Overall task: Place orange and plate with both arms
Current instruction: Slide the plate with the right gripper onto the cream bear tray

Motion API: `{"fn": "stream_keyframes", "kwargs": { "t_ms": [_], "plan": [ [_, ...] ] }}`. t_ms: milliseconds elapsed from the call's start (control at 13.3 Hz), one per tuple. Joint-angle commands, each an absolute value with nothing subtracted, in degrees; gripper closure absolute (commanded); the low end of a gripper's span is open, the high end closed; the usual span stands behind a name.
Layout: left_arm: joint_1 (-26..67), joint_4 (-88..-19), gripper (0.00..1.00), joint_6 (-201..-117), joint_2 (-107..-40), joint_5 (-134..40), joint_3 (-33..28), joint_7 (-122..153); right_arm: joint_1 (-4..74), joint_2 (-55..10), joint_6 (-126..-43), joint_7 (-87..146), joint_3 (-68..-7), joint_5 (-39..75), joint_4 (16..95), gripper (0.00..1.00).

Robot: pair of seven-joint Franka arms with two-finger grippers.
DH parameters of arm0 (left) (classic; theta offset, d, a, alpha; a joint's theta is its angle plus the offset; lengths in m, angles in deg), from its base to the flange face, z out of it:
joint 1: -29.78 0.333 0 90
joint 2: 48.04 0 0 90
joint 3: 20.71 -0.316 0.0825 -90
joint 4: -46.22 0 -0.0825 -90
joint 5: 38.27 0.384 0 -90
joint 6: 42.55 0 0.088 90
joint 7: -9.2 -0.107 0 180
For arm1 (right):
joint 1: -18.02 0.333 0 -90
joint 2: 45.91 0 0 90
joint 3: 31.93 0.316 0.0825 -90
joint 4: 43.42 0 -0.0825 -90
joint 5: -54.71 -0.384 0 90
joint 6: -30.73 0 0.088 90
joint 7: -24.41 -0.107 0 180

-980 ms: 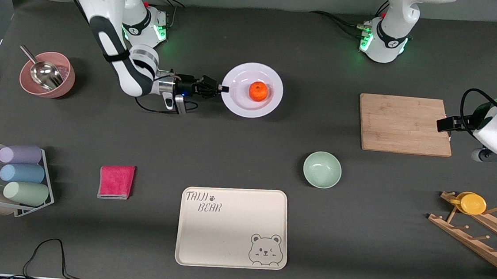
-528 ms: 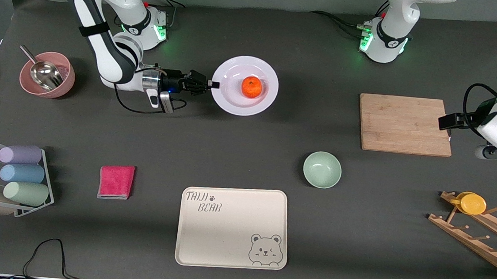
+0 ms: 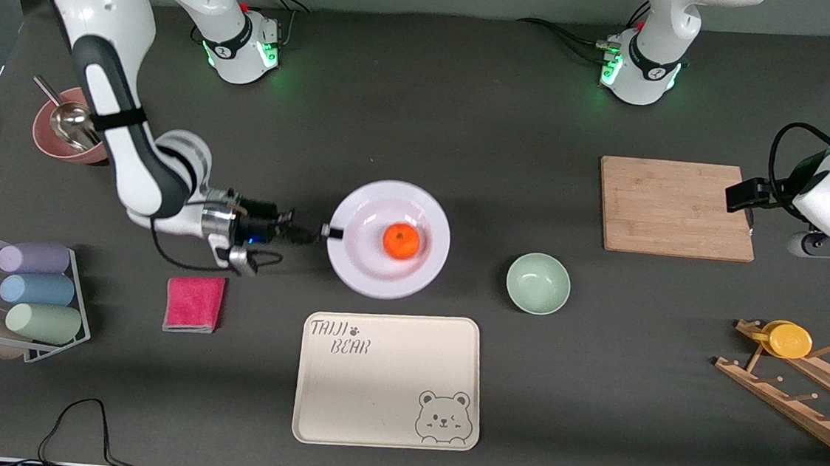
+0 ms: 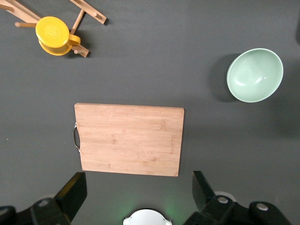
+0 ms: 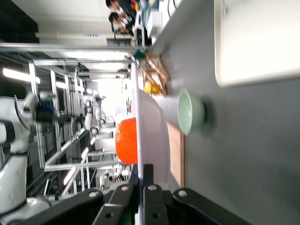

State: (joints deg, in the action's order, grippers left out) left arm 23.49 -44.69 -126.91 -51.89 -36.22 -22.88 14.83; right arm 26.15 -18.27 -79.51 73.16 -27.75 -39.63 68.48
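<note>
The pale plate (image 3: pixel 361 258) is held in the air over the table's middle, just above the cream bear tray's edge. The orange (image 3: pixel 401 241) sits in its centre. My right gripper (image 3: pixel 329 231) is shut on the plate's rim at the right arm's end. In the right wrist view the plate (image 5: pixel 152 122) shows edge-on between the fingers (image 5: pixel 151 180), with the orange (image 5: pixel 126 140) on it. My left gripper (image 3: pixel 740 194) is open and empty, high over the wooden board's end; its fingers (image 4: pixel 70 192) frame the board.
The cream bear tray (image 3: pixel 386 408) lies nearer the camera than the plate. A mint-green bowl (image 3: pixel 538 283) stands beside the plate toward the left arm's end. The wooden board (image 3: pixel 676 208), a rack with a yellow cup (image 3: pixel 788 339), a pink cloth (image 3: pixel 194 303) and a pink bowl (image 3: pixel 48 137) with a scoop surround.
My right gripper has carried the plate with the orange toward the camera, from near the robots' bases to just beside the bear tray. The left arm has barely moved.
</note>
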Motion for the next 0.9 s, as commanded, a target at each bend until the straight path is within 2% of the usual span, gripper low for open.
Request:
{"fn": "stream_keyframes", "kwargs": {
  "t_ms": [0, 226, 377, 603, 829],
  "plan": [
    [22.6, -42.8, 0.00, -125.1, -52.0, -36.8, -23.4, 14.1, 26.5, -5.4, -78.4, 67.4, -28.0, -38.2, 49.1, 1.00],
    [22.6, -42.8, 0.00, -125.1, -52.3, -36.7, -23.4, 13.9, 26.8, 3.7, -78.8, 61.7, -28.8, -38.1, 33.4, 1.00],
    [22.6, -42.8, 0.00, -125.0, -52.3, -36.7, -23.4, 14.0, 26.7, 8.6, -80.9, 59.8, -28.8, -38.0, 26.9, 1.00],
    [22.8, -42.7, 0.00, -121.4, -52.0, -36.9, -23.4, 14.0, 27.4, 12.9, -86.9, 58.9, -28.7, -38.0, 22.3, 1.00],
    [23.4, -41.5, 0.00, -118.2, -51.7, -36.8, -23.8, 13.9, 27.5, 16.7, -88.1, 59.7, -28.7, -38.1, 21.0, 1.00]
  ]
}}
